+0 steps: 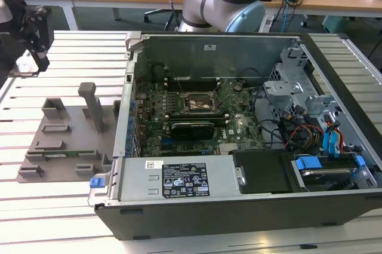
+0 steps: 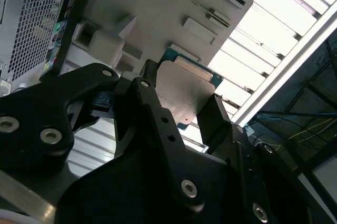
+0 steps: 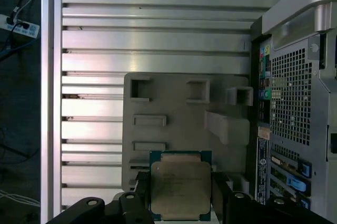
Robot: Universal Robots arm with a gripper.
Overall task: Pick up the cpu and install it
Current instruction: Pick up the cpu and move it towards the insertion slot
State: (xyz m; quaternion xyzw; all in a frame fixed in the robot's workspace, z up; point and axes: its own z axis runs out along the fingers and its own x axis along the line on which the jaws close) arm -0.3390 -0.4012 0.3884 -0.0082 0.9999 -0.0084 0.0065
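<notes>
Now | one cpu (image 3: 180,184) clamped by one hand (image 3: 180,195) | one grey tray (image 3: 174,105)

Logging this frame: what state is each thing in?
cpu: gripped by its edges, lifted clear of the grey fixture.
gripper: shut on the cpu.
computer case: lying flat, open at the top, motherboard exposed.
CPU socket: uncovered.

Soft, even room light fills the exterior view, hard glare bleaches the slatted bench (image 2: 274,29) in the second wrist view, and the pincer (image 2: 183,97) shows near-black in shadow.
</notes>
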